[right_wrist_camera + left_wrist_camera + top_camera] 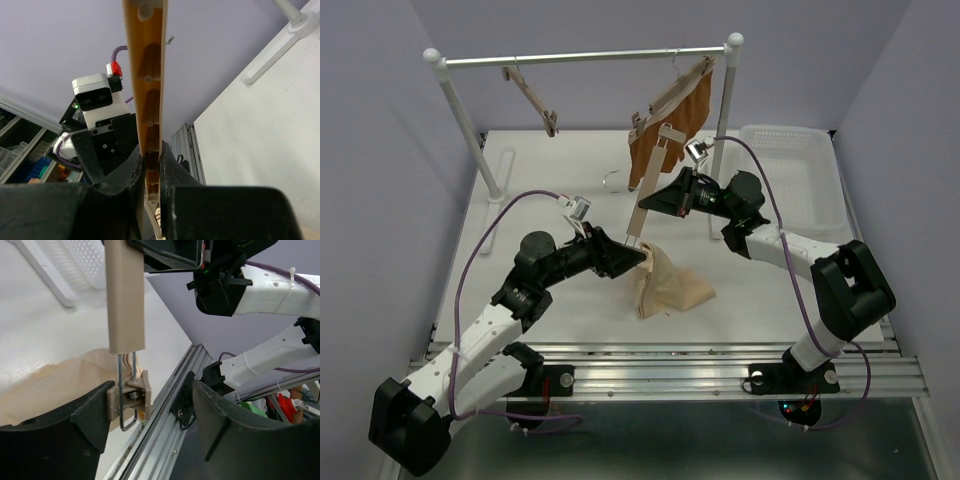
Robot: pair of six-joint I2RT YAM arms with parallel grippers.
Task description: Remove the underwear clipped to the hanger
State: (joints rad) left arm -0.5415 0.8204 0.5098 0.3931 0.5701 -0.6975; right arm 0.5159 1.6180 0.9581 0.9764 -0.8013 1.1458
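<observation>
Currently the right gripper (654,200) is clamped on the hanger (641,213) mid-bar. The right wrist view shows both fingers (125,175) pressed flat against the wood, no gap. The bar is tilted steeply, upper end toward the rack (580,58), lower end well above the table (520,200).

Left gripper (638,258) is at the lower end, jaws spread wide. In the left wrist view the clip (131,396) sits between the fingers, touching the inner face of the one on that view's left (80,425) and well apart from the other.

Underwear (672,285) hangs just beside and below the left gripper. Its top edge runs up to the clip. Can't tell if the clip still bites the cloth. The left gripper isn't holding any cloth; it lies outside the jaws, behind that same finger.

Orange-brown garment (670,125) hangs on the rack behind the right gripper. Spare hanger (532,97) is on the rail to the left, basket (790,140) far right.
</observation>
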